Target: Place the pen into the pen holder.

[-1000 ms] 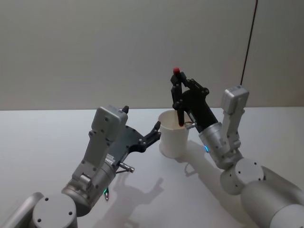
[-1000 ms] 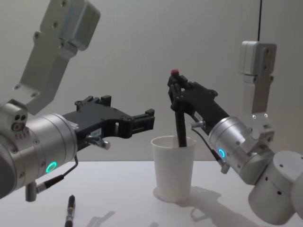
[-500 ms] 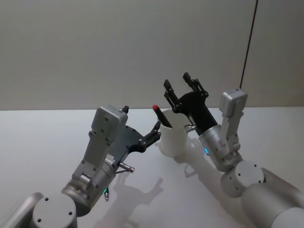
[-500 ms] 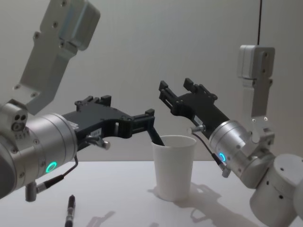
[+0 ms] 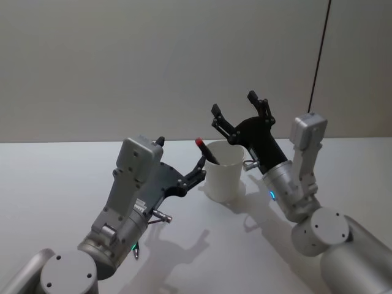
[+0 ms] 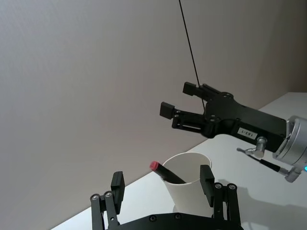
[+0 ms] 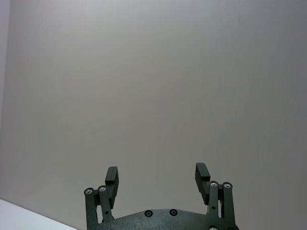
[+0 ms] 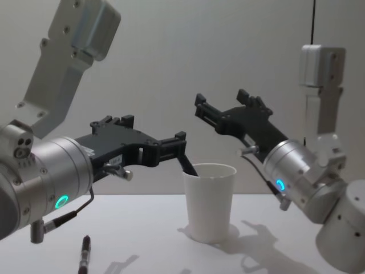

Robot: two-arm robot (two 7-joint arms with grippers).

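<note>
White paper cup (image 5: pixel 223 174) stood upright on the pale table (image 5: pixel 49 177). The pen (image 5: pixel 206 151) sat inside it, leaning on the rim with its red end sticking out toward the robot's left. Above and a little behind the cup hung the right gripper (image 5: pixel 236 105), its fingers spread wide, empty and clear of the pen. On the cup's left, level with the rim, hovered the left gripper (image 5: pixel 182 154), fingers likewise apart and empty, one tip near the red end. Low in the chest view, what looked like a second dark pen (image 8: pixel 85 251) lay on the table, well apart from the cup.
</note>
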